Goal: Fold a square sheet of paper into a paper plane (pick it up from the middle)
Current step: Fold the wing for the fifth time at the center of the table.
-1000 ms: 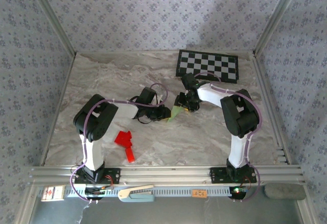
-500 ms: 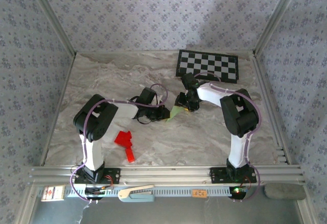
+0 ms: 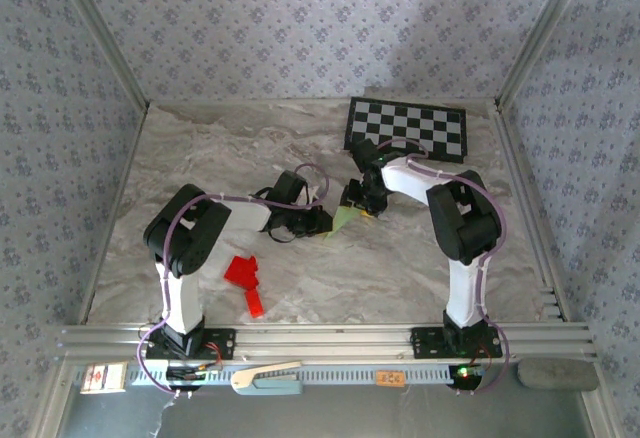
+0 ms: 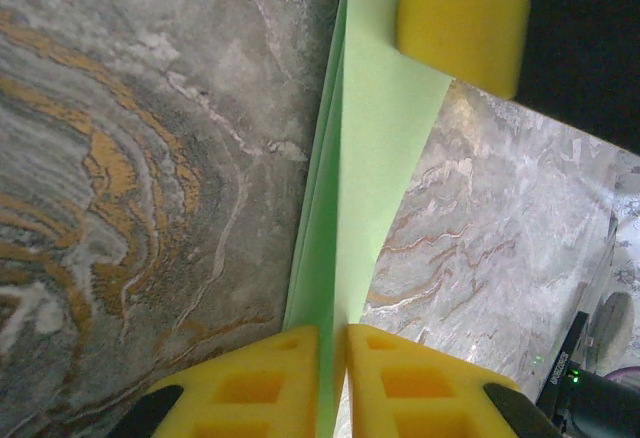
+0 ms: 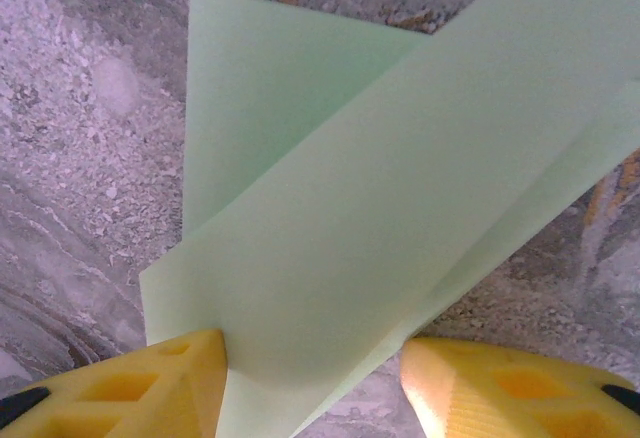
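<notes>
left fingers (image 4: 262,383) are clamping shut on the near end of the paper plane (image 4: 375,148), with both yellow pads pressing its folded layers together. the pale green strip is running away from them over the marble tabletop (image 4: 130,178). can't tell whether it's resting on the stone or hanging just above it.

right fingers (image 5: 175,388) are standing apart and straddling the plane's folded flaps. one pad is touching the paper's edge and the other is sitting just beside it, so they're not pinching. from the left wrist, one right pad is showing against the far end of the strip.

from above, the plane is sitting mid-tabletop between the two sets of fingers.

around it:
- a red paper shape (image 3: 245,280) is lying left of centre on the near side, close to the left arm (image 3: 185,238) and well apart from the plane.
- a checkerboard (image 3: 408,128) is lying flat at the far right, behind the right fingers, near them but not touching.

hard to make out:
- from above, both wrists are covering most of the plane, so only a small green sliver is peeking out and its outline isn't readable.
- both wrist views are cutting the paper off at the frame edges.
</notes>
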`<state>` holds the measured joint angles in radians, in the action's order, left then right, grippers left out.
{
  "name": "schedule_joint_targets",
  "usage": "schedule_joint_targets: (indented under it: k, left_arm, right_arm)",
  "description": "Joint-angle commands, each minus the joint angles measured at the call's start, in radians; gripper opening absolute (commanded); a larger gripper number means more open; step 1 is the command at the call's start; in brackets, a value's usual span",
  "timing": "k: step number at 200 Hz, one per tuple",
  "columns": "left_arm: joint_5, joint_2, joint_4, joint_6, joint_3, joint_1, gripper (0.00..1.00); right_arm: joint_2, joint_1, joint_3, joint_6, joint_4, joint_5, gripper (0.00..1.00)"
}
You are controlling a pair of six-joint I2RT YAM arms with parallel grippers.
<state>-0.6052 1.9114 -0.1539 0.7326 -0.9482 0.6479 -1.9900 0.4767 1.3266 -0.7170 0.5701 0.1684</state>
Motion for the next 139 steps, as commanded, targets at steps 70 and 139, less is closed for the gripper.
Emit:
schedule_joint_targets:
  k: [70,139]
  left_arm:
    - [0.137,-0.16,0.176,-0.056,-0.012,-0.001,0.32]
    - [0.002,-0.125,0.012,0.027,-0.025,0.023,0.22]
  right_arm:
    - [-0.152,0.009,-0.05,0.002,0.027,-0.094,0.57]
    - [-0.165,0.011,-0.042,0.001,0.051,-0.096,0.58]
